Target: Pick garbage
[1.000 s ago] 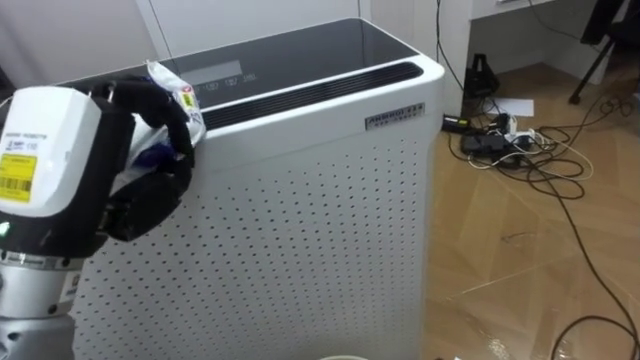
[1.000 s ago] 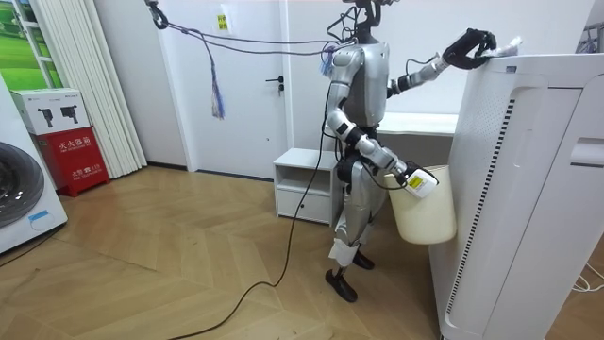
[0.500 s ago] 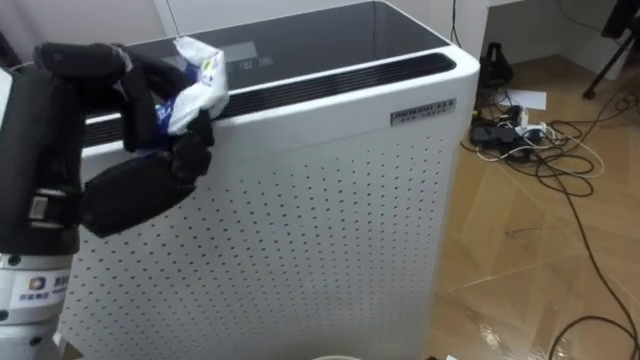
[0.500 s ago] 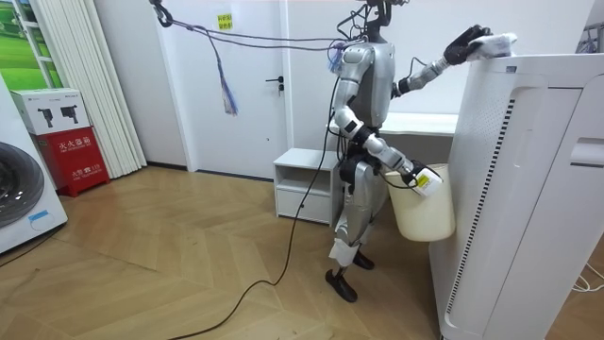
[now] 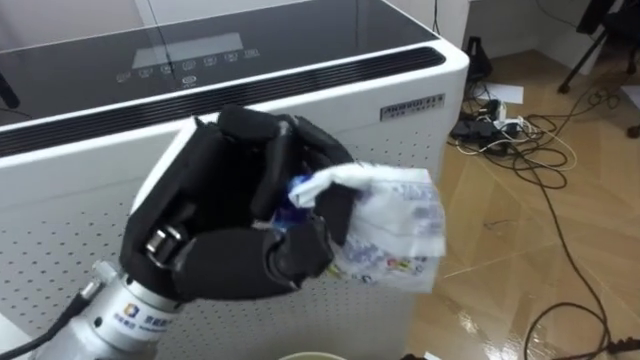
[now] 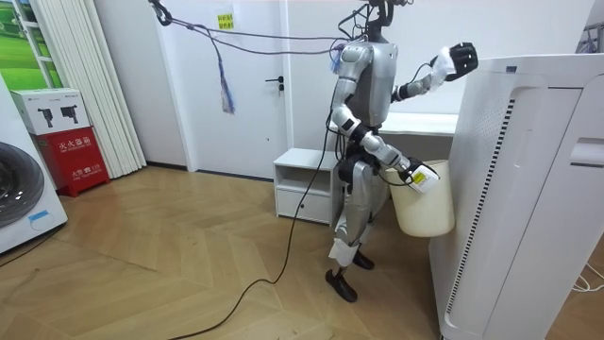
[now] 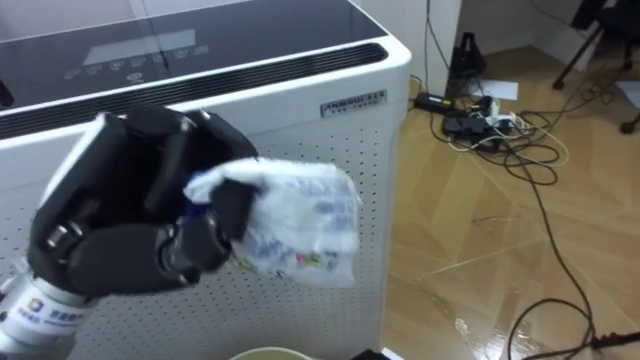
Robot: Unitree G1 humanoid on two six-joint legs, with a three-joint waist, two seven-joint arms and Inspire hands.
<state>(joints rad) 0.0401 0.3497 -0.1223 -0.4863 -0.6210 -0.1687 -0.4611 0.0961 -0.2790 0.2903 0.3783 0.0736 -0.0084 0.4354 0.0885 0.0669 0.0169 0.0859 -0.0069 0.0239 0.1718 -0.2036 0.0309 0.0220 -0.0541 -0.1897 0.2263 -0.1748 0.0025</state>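
Pick-up done: crumpled white plastic wrapper [image 5: 390, 225] pinched in the curled fingers [image 5: 262, 150] of the left hand [image 5: 230, 240], held up in the air before the white air purifier [image 5: 300, 60], off its dark top. Left, probably: dropping it into the cream bin [image 6: 420, 206] low at the right hand [image 6: 413, 176], grip there unreadable. Long axis roughly level, loose end toward the eye view's right, sagging slightly.

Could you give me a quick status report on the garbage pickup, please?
Left hand shut on crumpled wrapper, held up before the white air purifier. Right hand at the cream bin, low at robot's side. Nothing seen in the way.
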